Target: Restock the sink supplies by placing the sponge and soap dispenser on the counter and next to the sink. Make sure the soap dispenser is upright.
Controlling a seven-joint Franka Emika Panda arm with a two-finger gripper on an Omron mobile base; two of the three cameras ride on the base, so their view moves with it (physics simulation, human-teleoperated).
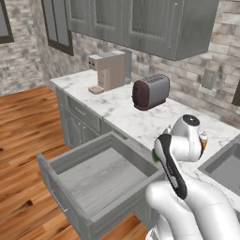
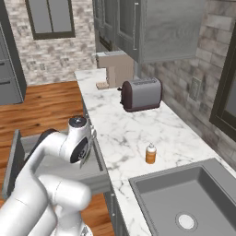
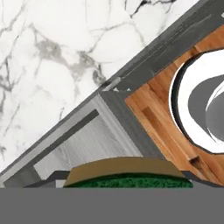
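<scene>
Green-topped, yellow-bellied sponge [image 3: 127, 175] pinched flat in the gripper [image 3: 127, 186], long axis lying crosswise between the fingers, hanging over the corner of the open drawer [image 1: 93, 176]. Still short of the counter [image 2: 124, 133], which lies ahead across the drawer's back edge. Soap dispenser [image 2: 150, 154] already upright beside the sink [image 2: 193, 203].

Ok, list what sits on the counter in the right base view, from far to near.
coffee machine → toaster → soap dispenser, standing upright → sink
</scene>
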